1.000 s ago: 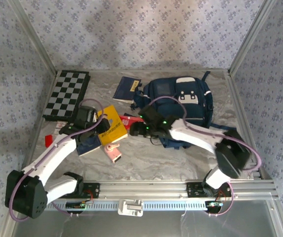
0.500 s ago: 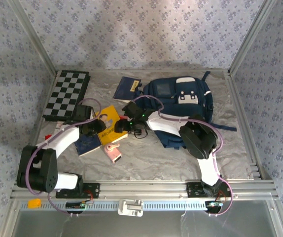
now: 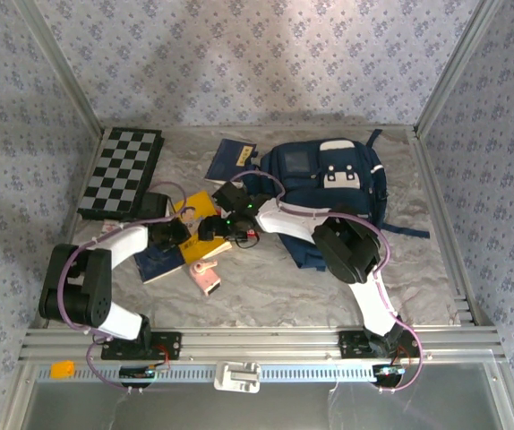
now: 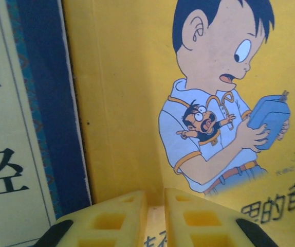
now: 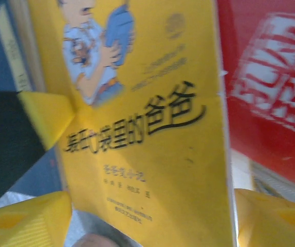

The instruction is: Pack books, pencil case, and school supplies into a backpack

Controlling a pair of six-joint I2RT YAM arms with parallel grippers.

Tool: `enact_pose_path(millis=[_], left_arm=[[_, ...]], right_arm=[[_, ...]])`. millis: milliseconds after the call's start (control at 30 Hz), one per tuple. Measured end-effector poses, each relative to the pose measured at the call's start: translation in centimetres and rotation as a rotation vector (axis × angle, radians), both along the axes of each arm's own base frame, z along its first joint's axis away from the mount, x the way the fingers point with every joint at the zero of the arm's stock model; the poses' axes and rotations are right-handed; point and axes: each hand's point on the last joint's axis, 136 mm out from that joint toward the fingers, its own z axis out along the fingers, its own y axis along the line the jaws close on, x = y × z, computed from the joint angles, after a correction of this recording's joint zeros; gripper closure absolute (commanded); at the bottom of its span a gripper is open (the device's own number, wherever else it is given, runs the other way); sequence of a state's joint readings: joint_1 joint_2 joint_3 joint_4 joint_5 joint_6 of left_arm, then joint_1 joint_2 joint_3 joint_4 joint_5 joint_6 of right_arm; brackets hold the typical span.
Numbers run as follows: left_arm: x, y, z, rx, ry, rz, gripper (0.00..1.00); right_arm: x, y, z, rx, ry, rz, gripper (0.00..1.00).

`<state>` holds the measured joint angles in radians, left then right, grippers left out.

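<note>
While the left end effector (image 4: 155, 218) hangs close over the yellow book (image 4: 122, 103) with its fingers pressed nearly together, the right end effector (image 5: 150, 216) is spread wide, straddling that book's width. The red pencil case (image 5: 271, 87) lies just beside the book. The backpack (image 3: 329, 179) sits to their right on the table (image 3: 275, 287).

Backpack (image 3: 329, 193) far right; checkerboard (image 3: 123, 170) far left; books (image 3: 230, 163) between (two overlapping); gadget (image 3: 205, 278) in front.
</note>
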<state>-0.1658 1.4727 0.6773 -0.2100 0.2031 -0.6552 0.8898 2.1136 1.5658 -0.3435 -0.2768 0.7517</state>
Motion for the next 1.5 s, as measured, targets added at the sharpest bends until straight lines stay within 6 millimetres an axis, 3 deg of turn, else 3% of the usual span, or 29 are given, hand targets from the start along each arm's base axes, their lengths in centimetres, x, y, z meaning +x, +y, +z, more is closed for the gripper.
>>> enact_pose_path(millis=[133,333,833,1033,1167,1500], left_arm=[[0.0,0.6,0.0,-0.014,-0.017,0.017,0.85],[-0.1,1.1,0.0,-0.011,-0.027,0.025,0.86],[-0.1,1.1,0.0,-0.009,-0.031,0.027,0.86],[-0.1,1.1,0.0,-0.009,-0.033,0.027,0.86],[-0.1,1.1,0.0,-0.009,-0.033,0.027,0.86],[-0.1,1.2,0.0,-0.01,-0.034,0.027,0.86]], right_arm=[[-0.4,1.1,1.2,0.028,-0.021,0.046,0.3],[-1.0,1.1,1.1,0.026,-0.007,0.084,0.44],[-1.9,0.6,1.4,0.052,0.009,0.094,0.36],[-2.4,-0.7,-0.4,0.036,0.051,0.058,0.29],[-2.2,-1.0,-0.9,0.036,0.066,0.042,0.29],[-1.7,0.2,0.0,0.066,0.061,0.047,0.44]])
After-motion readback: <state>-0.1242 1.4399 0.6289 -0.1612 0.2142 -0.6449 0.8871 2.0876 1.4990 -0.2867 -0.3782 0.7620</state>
